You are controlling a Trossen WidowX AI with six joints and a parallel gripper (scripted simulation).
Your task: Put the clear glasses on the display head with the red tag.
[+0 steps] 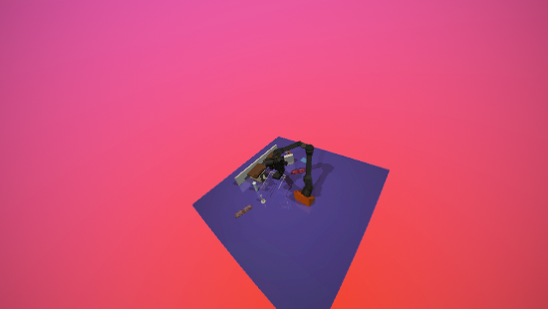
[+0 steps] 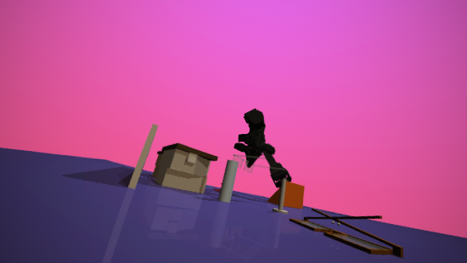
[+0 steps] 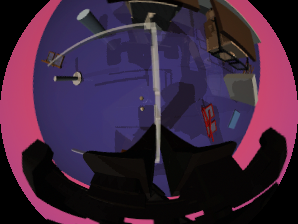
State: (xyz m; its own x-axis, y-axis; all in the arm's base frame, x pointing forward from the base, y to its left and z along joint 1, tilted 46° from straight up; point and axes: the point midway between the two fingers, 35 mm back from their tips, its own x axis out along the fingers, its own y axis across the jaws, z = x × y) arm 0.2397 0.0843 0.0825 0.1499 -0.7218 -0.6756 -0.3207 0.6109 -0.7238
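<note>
While clamped on clear thin-framed glasses, black pincer hangs above desk; long axis crosswise; red-tagged head unidentifiable.

I count two tan display heads, two grey posts, one leaning board, one orange base block, one pair of dark brown-framed glasses and one clear pair.

Purple floor, pink backdrop, black arm, orange base, tan heads w/ brown tops.
</note>
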